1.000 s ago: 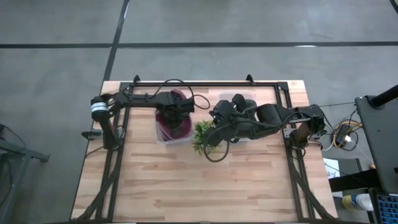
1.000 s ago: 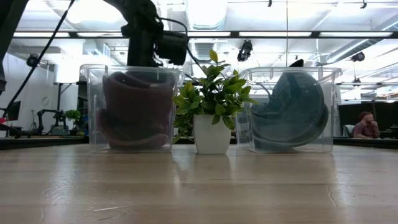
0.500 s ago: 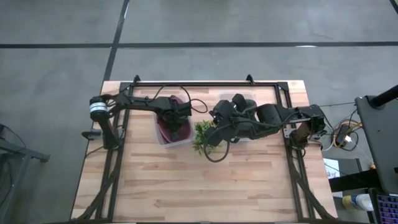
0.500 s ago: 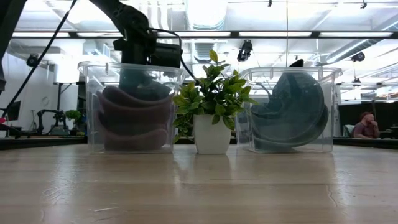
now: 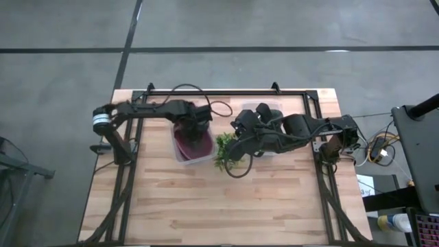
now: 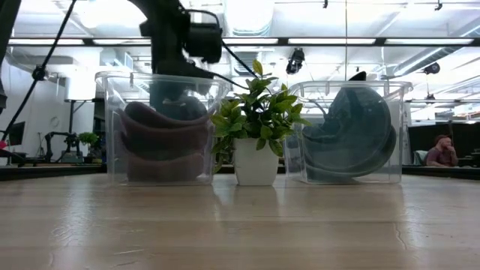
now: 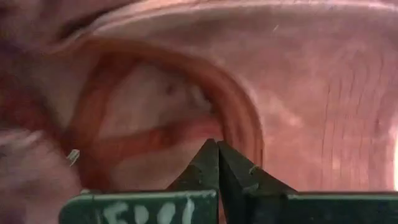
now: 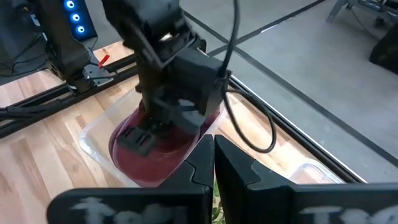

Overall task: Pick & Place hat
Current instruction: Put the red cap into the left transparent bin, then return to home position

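Your left gripper point(image 7: 217, 146) sits jaws closed, gripping nothing, down inside the left clear bin point(image 6: 112, 127) against the maroon hat point(image 6: 161, 142). Your right gripper point(image 8: 213, 146) hovers closed and empty above the potted plant point(image 6: 256, 124).

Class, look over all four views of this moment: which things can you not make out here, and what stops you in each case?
- Left gripper: its fingertips are shut, but the left wrist view sits so close to the maroon hat that a grip cannot be judged.
- Dark hat: the high view hides it under the right arm.
- Right gripper: the low view does not show it.
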`<state>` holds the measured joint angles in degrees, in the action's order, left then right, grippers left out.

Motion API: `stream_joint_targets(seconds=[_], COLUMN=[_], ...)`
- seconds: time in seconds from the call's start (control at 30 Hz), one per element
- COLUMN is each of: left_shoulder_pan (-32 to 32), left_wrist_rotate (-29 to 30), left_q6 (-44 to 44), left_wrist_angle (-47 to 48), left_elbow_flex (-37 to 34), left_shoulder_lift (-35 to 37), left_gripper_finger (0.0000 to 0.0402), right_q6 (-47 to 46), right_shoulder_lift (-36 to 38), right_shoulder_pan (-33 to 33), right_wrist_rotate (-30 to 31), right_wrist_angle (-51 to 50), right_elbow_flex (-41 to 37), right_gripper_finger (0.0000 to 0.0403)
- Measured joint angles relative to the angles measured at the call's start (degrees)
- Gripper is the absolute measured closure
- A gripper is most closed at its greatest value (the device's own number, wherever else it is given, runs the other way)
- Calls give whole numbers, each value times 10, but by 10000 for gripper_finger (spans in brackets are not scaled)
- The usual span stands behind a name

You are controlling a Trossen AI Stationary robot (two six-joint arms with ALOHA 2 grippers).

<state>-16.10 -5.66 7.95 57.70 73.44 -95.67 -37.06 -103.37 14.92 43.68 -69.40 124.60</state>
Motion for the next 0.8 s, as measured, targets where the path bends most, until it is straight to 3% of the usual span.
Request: stream_joint_targets(seconds=[0.27, 0.4, 0.67, 0.8], left_shoulder_pan=[2, 6, 6, 7], left_wrist_rotate=[0, -20, -74, -77], left_q6=[-15, -19, 6, 58], left_wrist_angle=[97, 107, -36, -155], left_elbow_flex=[107, 161, 162, 119], left_shoulder_lift=[3, 17, 161, 262], left_gripper_finger=[401, 401, 401, 401], right_q6=[11, 26, 5, 55], right_shoulder_lift=[0, 0, 0, 1], right_shoulder_pan=[-1, -1, -1, -13], right_wrist_rotate=[6, 49, 73, 10], right_wrist_angle=[12, -4, -44, -41], right_elbow_flex=[0, 0, -1, -9], right_gripper_finger=[394, 394, 394, 394])
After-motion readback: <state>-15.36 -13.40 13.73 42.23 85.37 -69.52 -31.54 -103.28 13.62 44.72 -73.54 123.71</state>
